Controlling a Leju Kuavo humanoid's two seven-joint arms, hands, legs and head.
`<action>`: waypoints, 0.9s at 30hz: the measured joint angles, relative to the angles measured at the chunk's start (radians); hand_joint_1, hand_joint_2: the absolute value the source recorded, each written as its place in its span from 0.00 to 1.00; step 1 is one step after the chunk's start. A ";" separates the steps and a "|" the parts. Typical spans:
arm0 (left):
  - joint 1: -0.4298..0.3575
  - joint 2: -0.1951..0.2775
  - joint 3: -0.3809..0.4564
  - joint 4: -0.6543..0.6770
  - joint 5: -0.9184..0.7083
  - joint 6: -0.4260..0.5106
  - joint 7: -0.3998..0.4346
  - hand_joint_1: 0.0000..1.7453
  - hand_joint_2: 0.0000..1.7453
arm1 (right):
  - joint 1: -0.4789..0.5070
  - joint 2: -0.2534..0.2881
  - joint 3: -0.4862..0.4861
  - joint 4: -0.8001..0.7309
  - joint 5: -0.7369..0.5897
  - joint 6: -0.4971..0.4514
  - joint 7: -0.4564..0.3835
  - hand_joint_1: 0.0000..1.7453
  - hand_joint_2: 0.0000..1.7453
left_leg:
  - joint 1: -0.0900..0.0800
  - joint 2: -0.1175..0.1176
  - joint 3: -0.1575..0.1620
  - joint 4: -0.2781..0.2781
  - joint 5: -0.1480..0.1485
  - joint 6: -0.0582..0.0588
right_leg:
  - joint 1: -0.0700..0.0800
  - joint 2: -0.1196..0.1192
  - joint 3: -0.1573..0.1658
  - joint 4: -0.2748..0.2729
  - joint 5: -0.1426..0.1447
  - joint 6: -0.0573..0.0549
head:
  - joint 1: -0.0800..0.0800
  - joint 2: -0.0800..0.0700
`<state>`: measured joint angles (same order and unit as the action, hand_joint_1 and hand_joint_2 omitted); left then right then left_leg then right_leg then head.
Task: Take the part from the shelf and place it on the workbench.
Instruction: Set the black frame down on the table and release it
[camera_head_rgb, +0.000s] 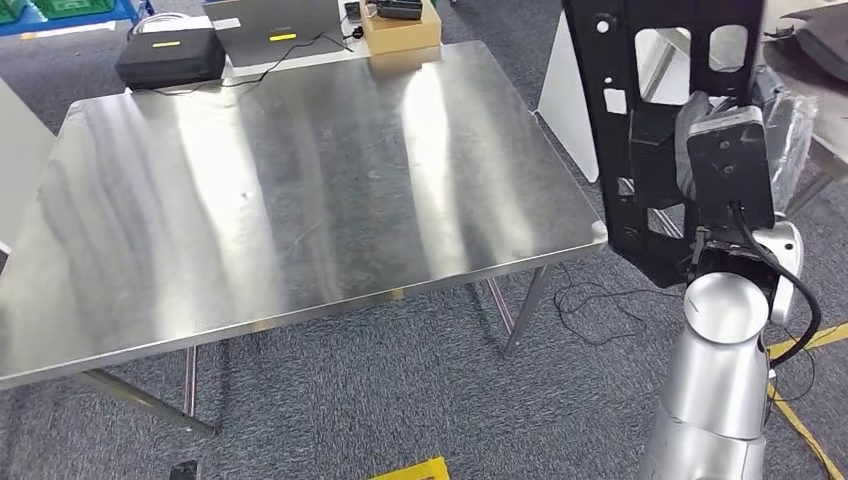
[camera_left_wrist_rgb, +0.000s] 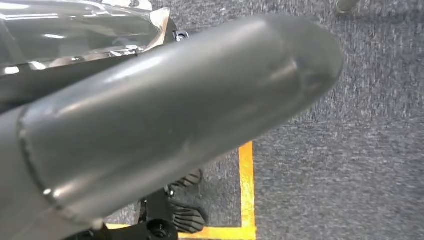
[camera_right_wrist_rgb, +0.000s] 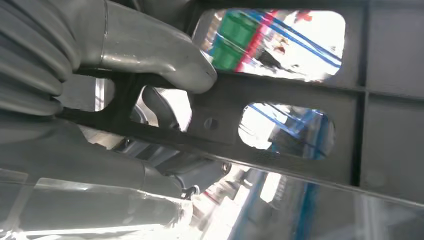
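Note:
The part (camera_head_rgb: 610, 150) is a flat black panel with several rounded cut-outs. It stands upright off the right edge of the steel workbench (camera_head_rgb: 300, 180), above the carpet. My right hand (camera_head_rgb: 712, 140) grips it near its right side. In the right wrist view the grey thumb (camera_right_wrist_rgb: 150, 47) presses on the face of the part (camera_right_wrist_rgb: 300, 100) and dark fingers curl behind a bar. My left hand (camera_left_wrist_rgb: 165, 115) hangs over the floor, its thick thumb stretched out with nothing in it.
At the far edge of the workbench are a black case (camera_head_rgb: 170, 55), a grey laptop (camera_head_rgb: 275, 35) and a cardboard box (camera_head_rgb: 400, 30). A white panel (camera_head_rgb: 565, 100) leans beyond the right corner. Cables (camera_head_rgb: 590, 300) and yellow tape (camera_head_rgb: 800, 400) lie on the carpet.

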<state>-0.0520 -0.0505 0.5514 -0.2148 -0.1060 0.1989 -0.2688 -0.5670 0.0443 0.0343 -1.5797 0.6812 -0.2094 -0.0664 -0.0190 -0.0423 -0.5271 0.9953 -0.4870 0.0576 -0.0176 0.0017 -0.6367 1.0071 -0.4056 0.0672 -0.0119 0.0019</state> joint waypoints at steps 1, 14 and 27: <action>0.000 0.001 0.000 0.000 -0.001 0.001 0.000 0.00 0.00 | -0.002 0.000 0.004 0.001 0.002 0.001 0.001 1.00 1.00 | 0.000 0.001 -0.001 0.002 -0.002 -0.004 | -0.001 0.001 0.005 0.000 0.000 -0.018 | -0.001 0.000; -0.006 0.002 0.014 0.000 -0.034 0.004 0.005 0.00 0.00 | -0.161 -0.008 0.039 0.193 0.303 -0.002 0.152 1.00 1.00 | 0.028 0.044 -0.109 0.012 0.076 -0.041 | -0.012 0.000 0.069 -0.012 -0.045 -0.039 | -0.009 0.000; -0.014 -0.011 0.078 0.000 -0.023 -0.011 -0.012 0.00 0.00 | -0.297 0.063 0.069 0.464 0.474 -0.048 0.147 1.00 1.00 | 0.005 0.012 -0.079 -0.007 0.080 0.005 | -0.002 0.015 -0.019 0.108 -0.072 -0.019 | -0.003 0.000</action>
<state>-0.0662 -0.0611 0.6292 -0.2148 -0.1288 0.1876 -0.2804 -0.8638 0.1068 0.1029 -1.1156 1.1555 -0.2574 0.0806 -0.0139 -0.0307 -0.6059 0.9884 -0.4066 0.0629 -0.0197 0.0165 -0.6553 1.1149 -0.4780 0.0478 -0.0146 0.0019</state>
